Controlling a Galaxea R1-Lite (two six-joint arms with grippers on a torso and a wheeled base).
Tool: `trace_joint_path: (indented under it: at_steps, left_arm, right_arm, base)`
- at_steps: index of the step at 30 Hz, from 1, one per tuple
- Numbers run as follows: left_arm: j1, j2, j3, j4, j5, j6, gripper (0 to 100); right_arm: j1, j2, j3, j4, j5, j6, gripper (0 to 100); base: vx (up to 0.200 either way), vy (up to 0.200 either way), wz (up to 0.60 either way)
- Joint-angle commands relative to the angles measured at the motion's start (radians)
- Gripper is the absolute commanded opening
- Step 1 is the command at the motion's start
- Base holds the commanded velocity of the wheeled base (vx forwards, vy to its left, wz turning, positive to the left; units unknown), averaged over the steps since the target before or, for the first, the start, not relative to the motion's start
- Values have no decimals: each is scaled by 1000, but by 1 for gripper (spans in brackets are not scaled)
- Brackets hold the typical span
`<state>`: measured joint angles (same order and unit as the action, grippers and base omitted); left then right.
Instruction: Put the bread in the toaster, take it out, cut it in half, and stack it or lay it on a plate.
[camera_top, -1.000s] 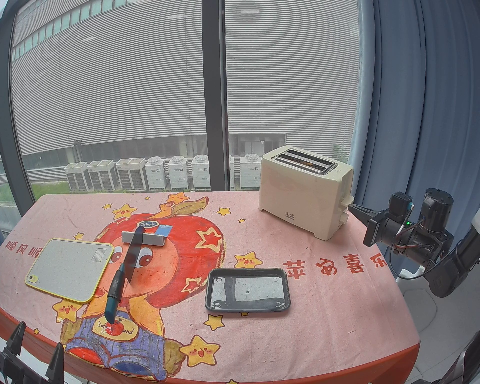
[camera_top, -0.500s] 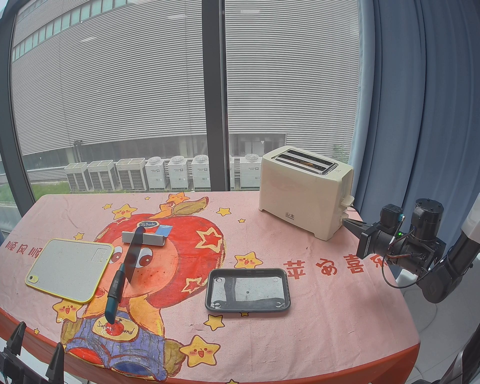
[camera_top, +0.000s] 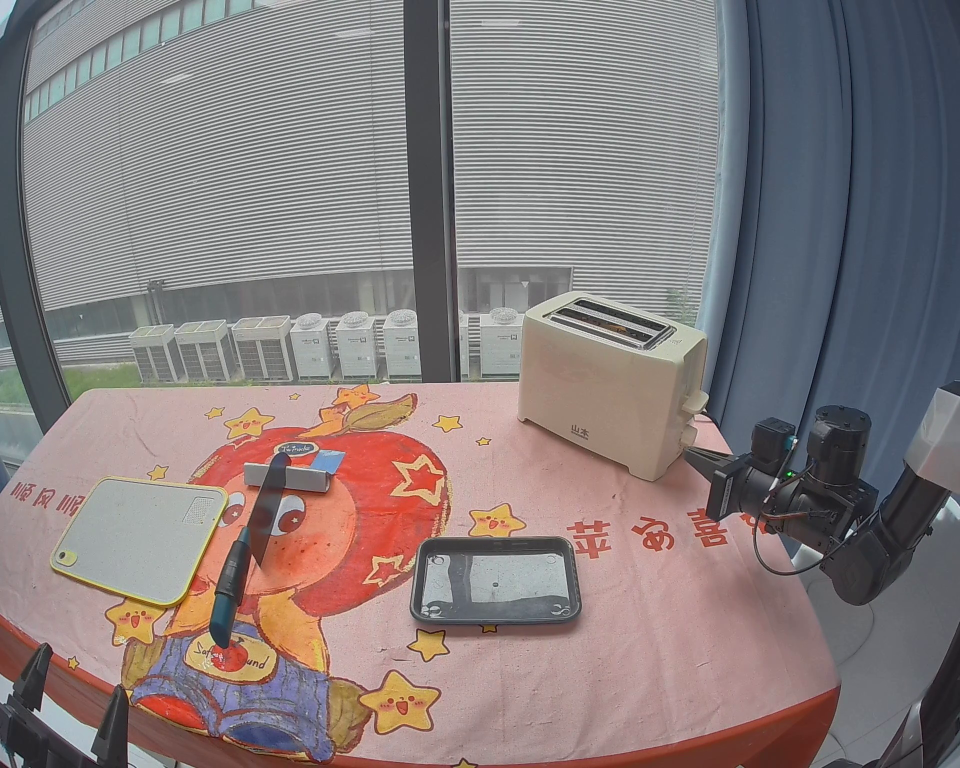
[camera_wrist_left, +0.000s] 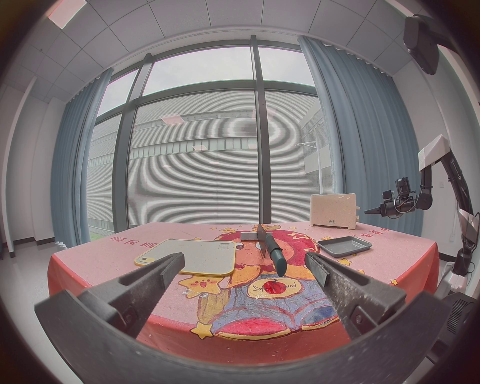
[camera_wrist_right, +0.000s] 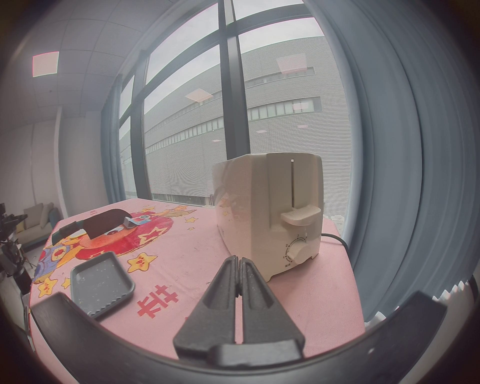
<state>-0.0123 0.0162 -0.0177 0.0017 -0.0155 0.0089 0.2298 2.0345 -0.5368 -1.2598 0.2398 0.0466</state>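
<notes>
Bread in the toaster, cutting and plating not yet begun
I can see something brown, which I take for the bread, low in a slot of the cream toaster at the far right of the table, and its lever sits near the bottom of its track, so I judge the toasting under way. The right gripper has its fingers pressed closed on nothing, just beside the toaster's lever end. The left gripper hangs off the table's near edge, fingers spread wide. The knife, the cutting board and the dark tray lie untouched. Left to do: lifting out, halving, plating. The toaster's side carries a small dark mark and the cloth bears red characters; I leave both unread
</notes>
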Motion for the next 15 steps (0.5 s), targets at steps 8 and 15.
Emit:
trace_joint_path:
  at_steps: [8, 15]
  left_arm:
    - [0, -16, 16, 0, 0, -1, 100]
    - [0, -16, 16, 0, 0, 0, 100]
  right_arm:
    - [-9, 56, -65, 2, -45, 24, 0]
    - [-7, 84, -88, 2, -85, 26, 0]
  base:
    - [0, 0, 0]
    - [0, 0, 0]
